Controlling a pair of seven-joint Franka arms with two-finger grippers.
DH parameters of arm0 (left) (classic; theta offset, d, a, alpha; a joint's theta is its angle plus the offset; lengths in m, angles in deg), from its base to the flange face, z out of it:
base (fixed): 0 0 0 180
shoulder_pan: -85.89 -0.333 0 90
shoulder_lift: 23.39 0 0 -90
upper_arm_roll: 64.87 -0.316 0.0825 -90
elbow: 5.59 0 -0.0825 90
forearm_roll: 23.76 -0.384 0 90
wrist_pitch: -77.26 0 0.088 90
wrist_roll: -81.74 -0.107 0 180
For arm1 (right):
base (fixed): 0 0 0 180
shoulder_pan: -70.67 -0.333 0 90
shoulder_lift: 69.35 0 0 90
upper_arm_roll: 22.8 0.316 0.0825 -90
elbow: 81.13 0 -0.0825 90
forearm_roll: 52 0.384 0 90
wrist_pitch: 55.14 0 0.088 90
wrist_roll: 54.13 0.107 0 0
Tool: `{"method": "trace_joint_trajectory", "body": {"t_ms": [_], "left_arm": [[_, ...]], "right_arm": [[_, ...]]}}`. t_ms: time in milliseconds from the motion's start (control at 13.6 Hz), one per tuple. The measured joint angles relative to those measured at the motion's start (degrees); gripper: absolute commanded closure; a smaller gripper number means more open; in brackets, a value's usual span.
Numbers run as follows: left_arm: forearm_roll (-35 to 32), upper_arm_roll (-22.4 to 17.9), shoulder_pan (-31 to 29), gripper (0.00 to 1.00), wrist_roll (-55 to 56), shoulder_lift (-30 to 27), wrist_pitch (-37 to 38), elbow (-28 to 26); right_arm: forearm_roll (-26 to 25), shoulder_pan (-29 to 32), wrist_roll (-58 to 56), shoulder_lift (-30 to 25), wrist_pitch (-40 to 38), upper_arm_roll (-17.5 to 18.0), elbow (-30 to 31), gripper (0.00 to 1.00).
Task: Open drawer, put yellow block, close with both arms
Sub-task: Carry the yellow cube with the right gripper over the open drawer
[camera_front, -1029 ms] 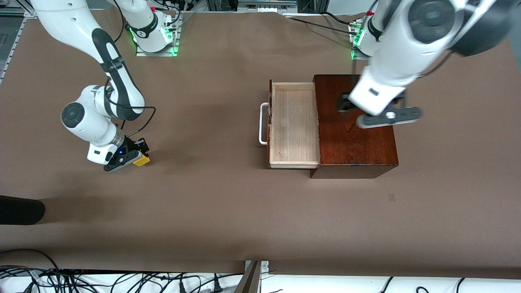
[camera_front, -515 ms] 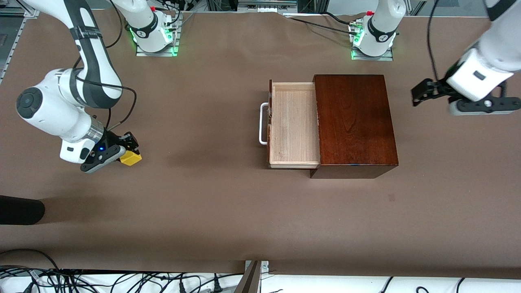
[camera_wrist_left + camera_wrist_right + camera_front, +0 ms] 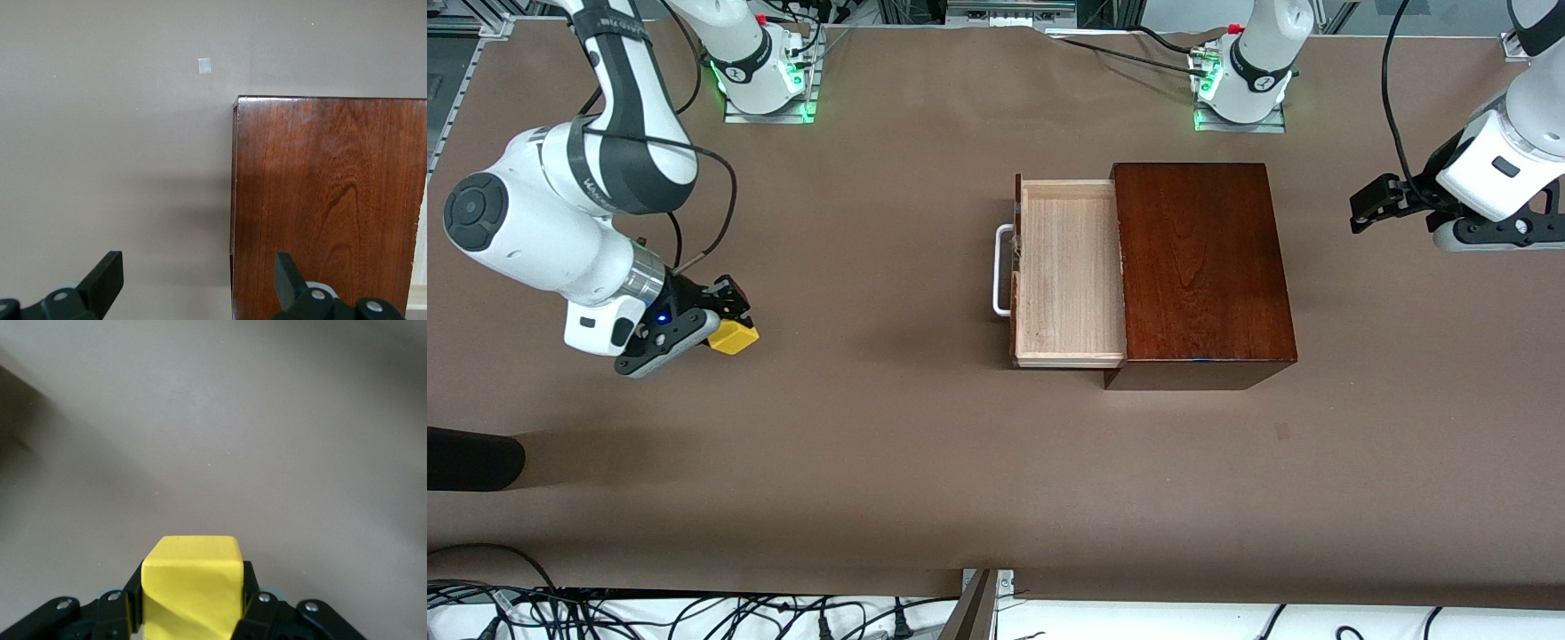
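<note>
Front view: drawer (image 3: 1069, 271) open, surroundings bare

Drawer (image 3: 1069, 271) pulled out, tray bare, open from above. Mahogany box (image 3: 1202, 267) center-right of frame is only bulky obstacle; white handle (image 3: 1001, 270) juts toward frame left. Brown table (image 3: 889, 444) bare across center and lower frame. Right gripper (image 3: 725, 322) clamping yellow block (image 3: 733, 337) at mid-left; unobstructed lane to drawer. Left gripper (image 3: 1374, 203), fingers spread, at right edge, off box.
</note>
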Motion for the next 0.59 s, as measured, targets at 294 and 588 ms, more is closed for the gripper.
{"method": "trace_joint_trajectory", "body": {"t_ms": [294,588], "left_arm": [[0.0,-0.03,-0.84,0.0,0.0,-0.01,-2.47,0.16],[0.01,-0.07,-1.03,0.0,0.0,-0.01,-2.59,0.87]], "right_arm": [[-3.49,-3.52,4.83,-0.01,-5.04,0.1,-4.81,0.91],[-6.76,-9.43,10.89,0.01,-7.9,0.3,-8.32,0.91]]}}
